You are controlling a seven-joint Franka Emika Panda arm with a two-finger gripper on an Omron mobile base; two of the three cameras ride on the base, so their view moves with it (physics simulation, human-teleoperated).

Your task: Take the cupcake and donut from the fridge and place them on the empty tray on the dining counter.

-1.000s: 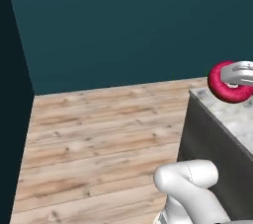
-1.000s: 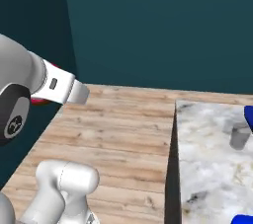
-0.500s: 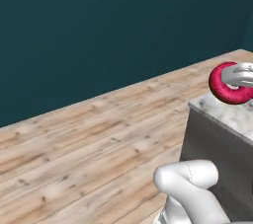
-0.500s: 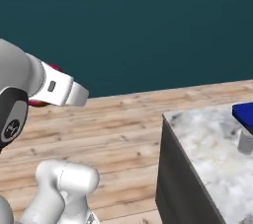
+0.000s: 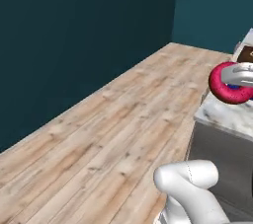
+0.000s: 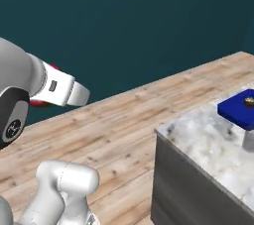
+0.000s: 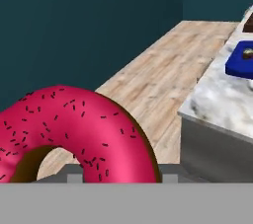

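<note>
While the gripper (image 5: 232,81) clasps the donut (image 5: 228,85), the tray (image 6: 241,109) rests on the dining counter (image 6: 208,144)

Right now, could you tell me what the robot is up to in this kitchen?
The robot's hand is carrying the donut, a pink-glazed ring with dark sprinkles, held in its fingers above the wooden floor. The dining counter lies ahead, and the blue tray on it already holds a small dark item that looks like the cupcake. The donut has not yet been set down.

Glossy sprinkled donut (image 7: 74,129); marble dining counter (image 6: 208,144); floor (image 5: 123,119) seemingly matt wood
</note>
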